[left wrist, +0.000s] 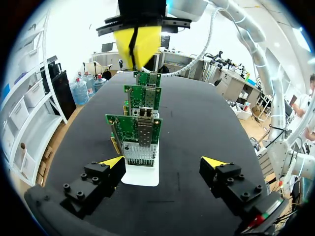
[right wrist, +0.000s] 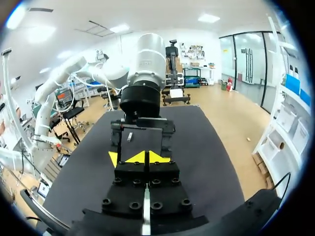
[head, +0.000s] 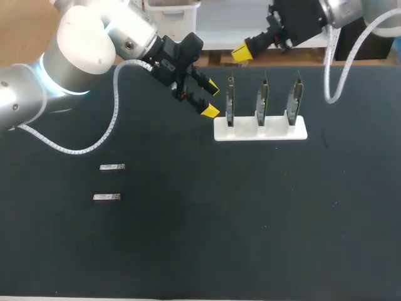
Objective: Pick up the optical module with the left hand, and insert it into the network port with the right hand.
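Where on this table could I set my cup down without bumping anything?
Bare: the wide table stretch between the stand and the near edge, right of the modules. Crowded: beside the stand, where the left gripper hovers.

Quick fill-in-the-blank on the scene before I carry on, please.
1. The white stand holds ___ upright circuit boards.
2. ___ optical modules lie on the table, neither in a gripper.
3. The left gripper, beside the stand, is ___.
4. The right gripper, beyond the boards, is ___.

Missing words: three; two; open; shut.
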